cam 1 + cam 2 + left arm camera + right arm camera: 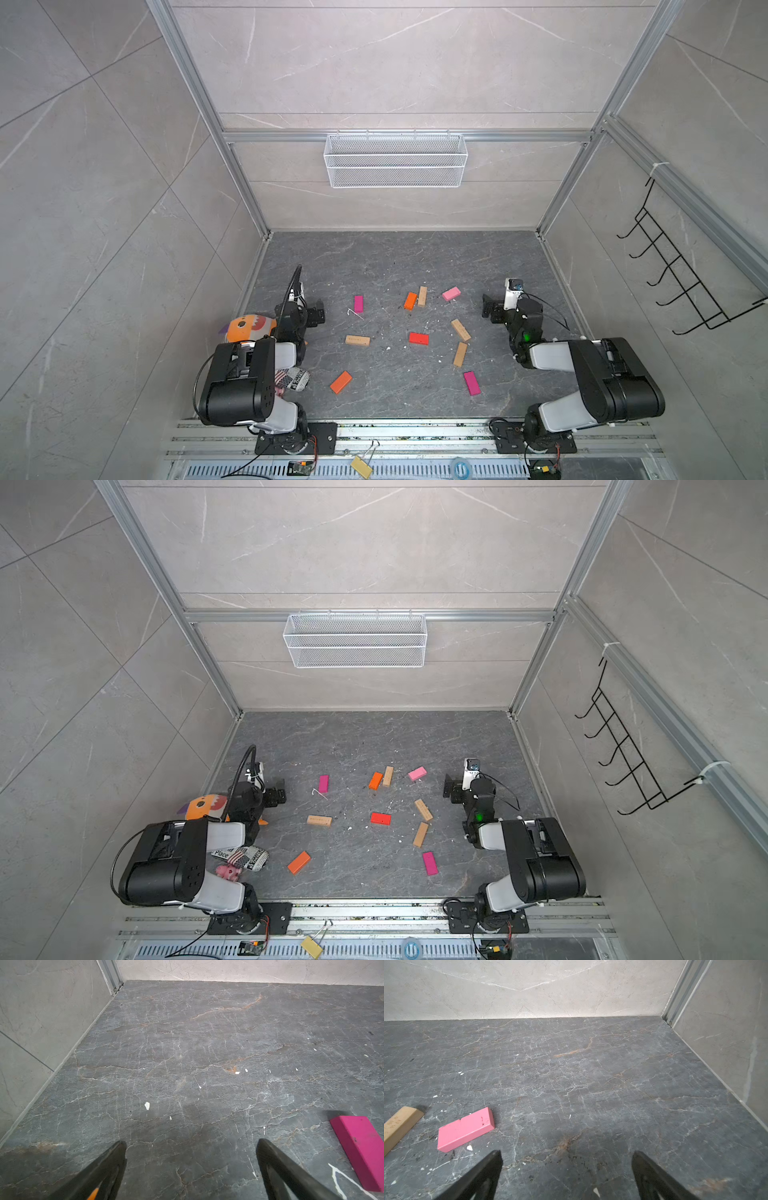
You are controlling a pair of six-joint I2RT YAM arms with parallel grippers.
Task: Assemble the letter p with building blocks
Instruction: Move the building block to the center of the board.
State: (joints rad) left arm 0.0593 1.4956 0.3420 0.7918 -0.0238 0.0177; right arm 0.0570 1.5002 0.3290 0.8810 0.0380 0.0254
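Building blocks lie scattered flat on the dark stone floor in both top views. They are a magenta block (358,303), an orange one (410,301) beside a tan one (422,296), a light pink one (451,294), a red one (418,338), tan ones (357,340) (460,330) (460,354), another orange (340,382) and another magenta (471,382). The letter p is not in view. My left gripper (318,313) (191,1145) stands open over bare floor, the magenta block (361,1147) to its side. My right gripper (488,307) (566,1155) is open and holds nothing, near the pink block (465,1129).
An orange plush fish (249,328) and a printed pouch (291,378) lie by the left arm, with a small pink toy (228,871). A white wire basket (395,160) hangs on the back wall and a black hook rack (681,270) on the right wall. White scraps dot the floor.
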